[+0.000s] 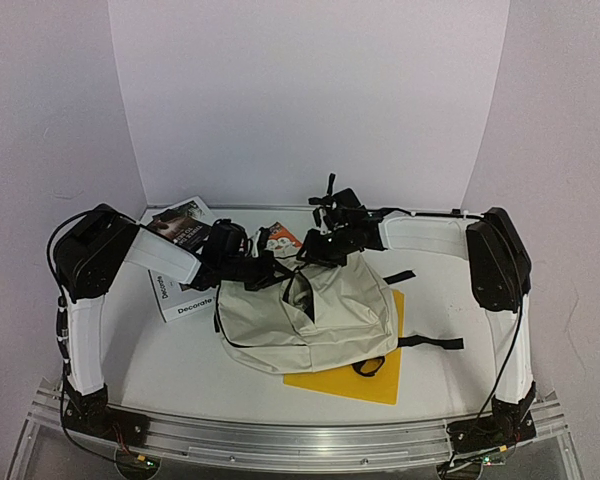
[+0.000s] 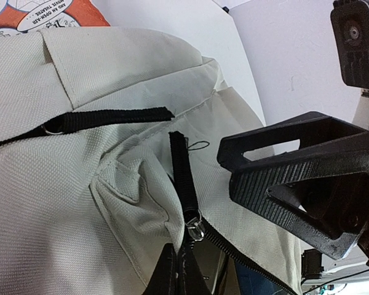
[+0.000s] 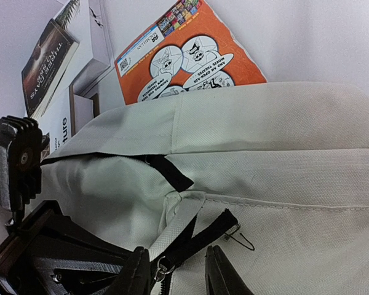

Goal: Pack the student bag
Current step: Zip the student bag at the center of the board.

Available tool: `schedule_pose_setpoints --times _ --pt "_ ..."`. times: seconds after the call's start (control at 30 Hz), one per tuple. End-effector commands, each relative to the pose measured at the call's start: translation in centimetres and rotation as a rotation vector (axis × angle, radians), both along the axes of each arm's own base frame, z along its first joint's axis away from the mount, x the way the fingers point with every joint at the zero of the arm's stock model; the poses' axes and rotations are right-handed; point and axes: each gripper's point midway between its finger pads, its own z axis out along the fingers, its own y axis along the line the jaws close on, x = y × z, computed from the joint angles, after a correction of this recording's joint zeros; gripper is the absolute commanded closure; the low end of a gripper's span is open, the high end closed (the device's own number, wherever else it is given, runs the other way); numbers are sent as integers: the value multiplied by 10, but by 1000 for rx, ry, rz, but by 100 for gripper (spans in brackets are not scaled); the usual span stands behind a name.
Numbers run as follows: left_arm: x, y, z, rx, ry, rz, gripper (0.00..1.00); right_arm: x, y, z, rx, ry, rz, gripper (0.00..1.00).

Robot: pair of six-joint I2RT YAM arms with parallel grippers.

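The cream student bag (image 1: 310, 315) lies in the middle of the table with its main zipper partly open. My left gripper (image 1: 270, 270) reaches it from the left. In the left wrist view the left gripper (image 2: 177, 261) is shut on the bag's fabric edge (image 2: 141, 221) just below the zipper slider (image 2: 195, 228). My right gripper (image 1: 315, 252) comes in from the right. In the right wrist view the right gripper (image 3: 175, 258) is open, and the black zipper pull strap (image 3: 200, 236) lies between its fingers (image 3: 218, 276) without being pinched.
A yellow folder (image 1: 365, 378) lies under the bag. An orange booklet (image 3: 184, 49) sits behind the bag, and a stack of books (image 1: 180, 262) stands at the back left. Black bag straps (image 1: 430, 343) trail to the right.
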Motion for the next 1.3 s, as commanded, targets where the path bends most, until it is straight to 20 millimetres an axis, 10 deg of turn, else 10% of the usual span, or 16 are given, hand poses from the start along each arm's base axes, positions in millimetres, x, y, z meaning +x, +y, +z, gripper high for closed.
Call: schedule_pose_setpoints --times 0.0,0.4,1.27 --pt "10 3 36 -52 -80 38 100 -13 -21 -33 -92 107 -10 66" --pt "-6 -1 2 55 -23 -24 100 -9 -66 -51 -333 99 -105 66" --pt "-4 -13 -10 81 -32 -77 100 -11 3 -71 -58 222 49 74"
